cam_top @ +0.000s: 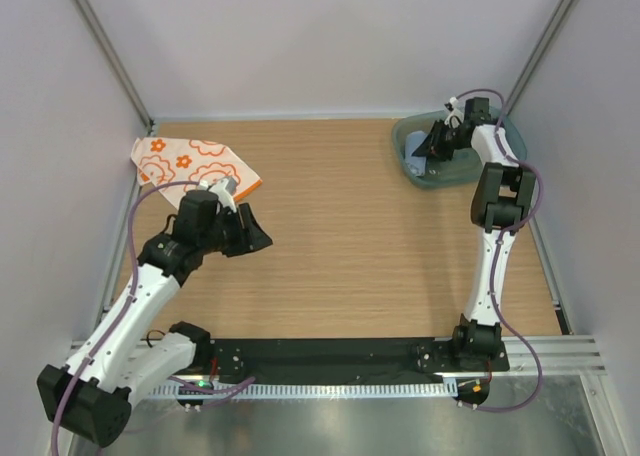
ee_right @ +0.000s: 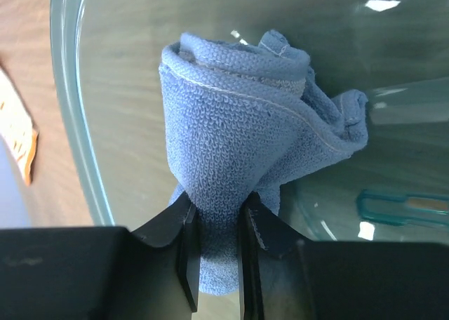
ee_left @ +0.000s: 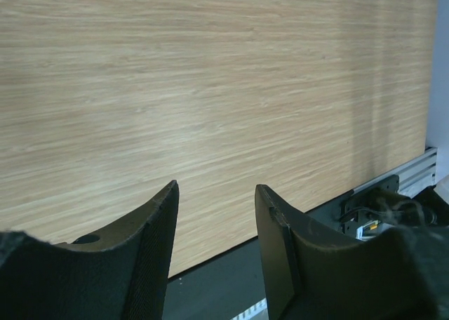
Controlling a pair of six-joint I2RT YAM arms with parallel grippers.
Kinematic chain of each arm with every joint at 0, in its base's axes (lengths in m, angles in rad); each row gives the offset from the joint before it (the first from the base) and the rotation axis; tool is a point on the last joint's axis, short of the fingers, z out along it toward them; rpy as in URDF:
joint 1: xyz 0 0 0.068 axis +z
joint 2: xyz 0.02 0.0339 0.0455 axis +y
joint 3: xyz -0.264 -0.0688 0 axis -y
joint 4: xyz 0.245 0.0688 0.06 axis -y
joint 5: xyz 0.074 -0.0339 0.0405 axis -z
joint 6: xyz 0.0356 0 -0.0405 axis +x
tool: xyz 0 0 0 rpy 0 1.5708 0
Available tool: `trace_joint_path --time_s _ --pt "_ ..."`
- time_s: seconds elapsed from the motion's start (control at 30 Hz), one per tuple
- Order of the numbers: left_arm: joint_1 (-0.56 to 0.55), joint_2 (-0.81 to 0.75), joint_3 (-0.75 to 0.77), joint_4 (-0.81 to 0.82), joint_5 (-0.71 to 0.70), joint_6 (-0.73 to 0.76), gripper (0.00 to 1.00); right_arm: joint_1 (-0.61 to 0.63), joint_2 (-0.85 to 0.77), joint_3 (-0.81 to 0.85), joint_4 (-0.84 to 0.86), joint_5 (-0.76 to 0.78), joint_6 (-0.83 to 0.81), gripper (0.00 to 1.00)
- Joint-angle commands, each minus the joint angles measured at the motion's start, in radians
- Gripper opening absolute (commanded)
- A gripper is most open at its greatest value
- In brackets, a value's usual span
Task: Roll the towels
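Closely, pale walls (cam_top: 320, 36) box wooden table (cam_top: 360, 246); left gripper (ee_left: 216, 194) gapes; right gripper (ee_right: 216, 208) pinches blue towel (ee_right: 231, 116).

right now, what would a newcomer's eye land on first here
The rolled blue towel, pinched in the right fingers inside the teal tray at the far right. Next, the flowered towel lying flat in the far left corner, with the left fingers open and empty over the table.

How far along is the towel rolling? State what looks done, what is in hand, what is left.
Done: the blue towel looks rolled. In hand: the right claw is shut on it in the teal tray. Left: the orange-printed towel lies unrolled at the far left; the left claw is open and empty.
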Motion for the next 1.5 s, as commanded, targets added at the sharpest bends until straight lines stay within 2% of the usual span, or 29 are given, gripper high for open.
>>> trace_joint_path --time_s 0.0,0.1,0.17,0.2,0.23,0.33,0.43,0.47,0.53,0.63,0.73,0.93,1.13,1.23,1.33,1.37,1.47 --pt "-0.004 0.008 0.009 -0.023 0.030 0.045 0.49 0.004 -0.069 -0.055 -0.078 -0.167 -0.079 0.03" --pt "-0.004 0.000 0.006 -0.021 0.032 0.048 0.49 0.004 -0.055 -0.055 -0.098 -0.308 -0.103 0.03" --pt "-0.004 -0.001 0.004 -0.017 0.030 0.048 0.49 0.004 -0.007 0.018 -0.218 -0.354 -0.179 0.03" --pt "-0.002 0.002 0.004 -0.015 0.032 0.048 0.48 0.004 0.003 0.029 -0.246 -0.337 -0.194 0.02" --pt "-0.002 0.005 0.004 -0.015 0.033 0.048 0.48 0.004 0.008 0.039 -0.282 -0.243 -0.201 0.03" --pt "-0.002 0.016 0.004 -0.014 0.036 0.048 0.48 0.002 0.011 0.034 -0.294 -0.159 -0.208 0.02" --pt "-0.002 0.025 0.004 -0.014 0.043 0.050 0.48 0.011 -0.003 0.030 -0.312 -0.023 -0.215 0.01" --pt "-0.004 0.029 0.004 -0.014 0.044 0.050 0.48 0.022 -0.014 0.011 -0.306 0.088 -0.215 0.01" --pt "-0.004 0.033 0.004 -0.014 0.044 0.050 0.48 0.027 -0.055 -0.010 -0.277 0.149 -0.244 0.01" --pt "-0.002 0.039 0.004 -0.012 0.046 0.050 0.48 0.027 -0.077 -0.032 -0.251 0.089 -0.260 0.01" --pt "-0.002 0.037 0.003 -0.012 0.036 0.048 0.48 0.034 -0.030 0.008 -0.289 0.014 -0.271 0.01" --pt "-0.004 0.048 0.004 -0.014 0.041 0.048 0.47 0.085 0.040 0.022 -0.322 0.132 -0.289 0.03" --pt "-0.002 0.043 0.003 -0.010 0.041 0.048 0.47 0.119 0.061 0.022 -0.325 0.236 -0.278 0.14" --pt "-0.004 0.039 0.003 -0.012 0.041 0.048 0.47 0.122 0.037 0.020 -0.313 0.275 -0.254 0.25" --pt "-0.002 0.034 0.001 -0.012 0.038 0.048 0.47 0.122 0.006 0.014 -0.297 0.315 -0.235 0.45" --pt "-0.002 0.034 0.001 -0.010 0.036 0.048 0.47 0.122 -0.003 0.014 -0.297 0.321 -0.234 0.57" --pt "-0.002 0.033 0.001 -0.012 0.038 0.048 0.47 0.122 -0.038 0.020 -0.294 0.370 -0.221 0.64"
